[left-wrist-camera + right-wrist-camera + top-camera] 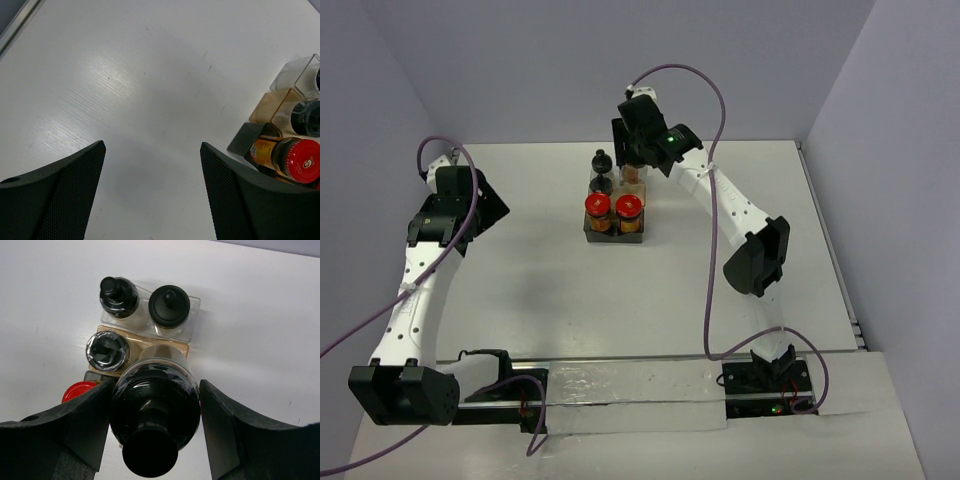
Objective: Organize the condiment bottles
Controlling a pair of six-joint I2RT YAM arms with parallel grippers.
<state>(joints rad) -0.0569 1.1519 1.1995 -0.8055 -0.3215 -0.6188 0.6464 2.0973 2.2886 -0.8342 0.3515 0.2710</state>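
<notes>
Black-capped and pale, the held bottle (155,412) is clamped in the right gripper (155,390), just above what looks like the free middle slot of the tray (194,315). It should go down plumb and centred, and be let go only once seated. The left gripper (152,145) hangs spread over the bare table (125,75). There are four black-capped bottles (119,292), three of them slotted, and two red-capped bottles (597,207).

Nothing legible. 1 red-capped bottle (292,157), near the clear tray (287,75), carries a yellow label (262,150) with print, possibly red characters, too small to read.
</notes>
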